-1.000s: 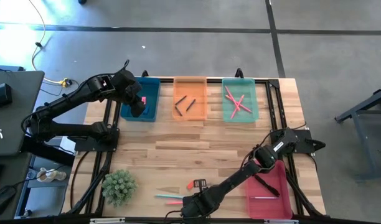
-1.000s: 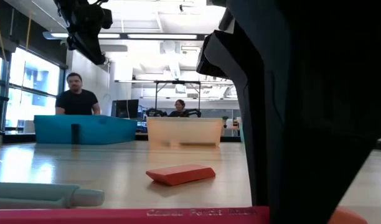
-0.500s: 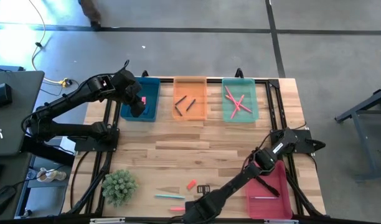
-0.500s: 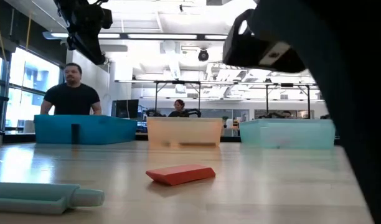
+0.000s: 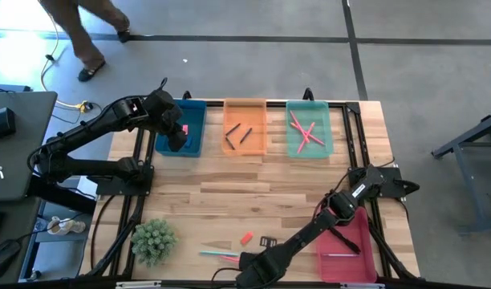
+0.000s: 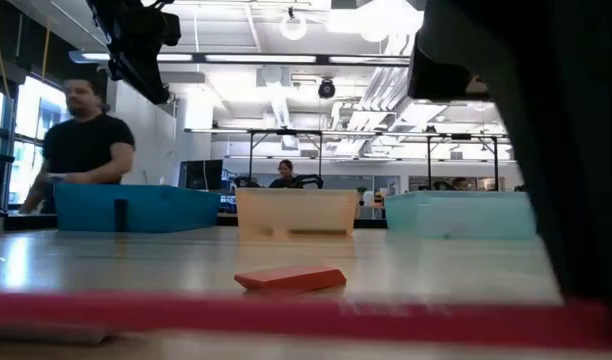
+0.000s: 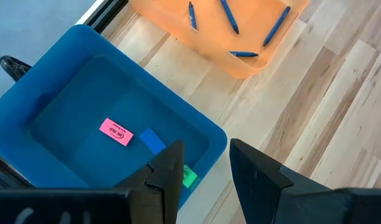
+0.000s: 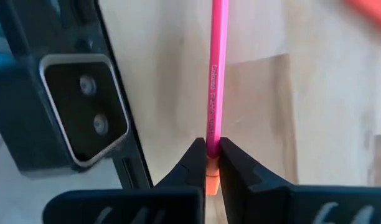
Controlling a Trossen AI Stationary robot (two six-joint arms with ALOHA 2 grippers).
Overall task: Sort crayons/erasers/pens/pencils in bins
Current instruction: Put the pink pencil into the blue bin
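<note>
My right gripper (image 8: 212, 149) is at the table's near edge (image 5: 244, 262), shut on a pink pencil (image 8: 215, 68). The pencil shows as a pink bar across the low view (image 6: 286, 315). A light blue pencil (image 5: 212, 254) and an orange-red eraser (image 5: 246, 238) lie on the table beside it. My left gripper (image 7: 206, 168) is open and empty above the blue bin (image 5: 196, 108). That bin holds pink (image 7: 116, 132), blue (image 7: 152, 140) and green (image 7: 189, 176) erasers. The orange bin (image 5: 245, 148) holds dark crayons. The green-teal bin (image 5: 310, 151) holds pink pencils. My right gripper pinches the pink pencil near its eraser end (image 8: 213, 140) between its two fingertips. The pencil runs out sideways from the fingers, at right angles to them. It points toward the table's left edge, about level and low over the table.
The red-pink bin (image 5: 354, 269) lies at the near right under my right arm, with a light stick inside. A small green plant (image 5: 153, 241) stands near the near left corner. A small dark part of my right gripper shows right of the eraser. A person (image 6: 81, 140) is beyond the far edge.
My right gripper has stayed shut on the pink pencil near the table's near edge and shifted it. The pencil now stands higher in the low view than a second ago. The person behind the table has walked toward the left.
</note>
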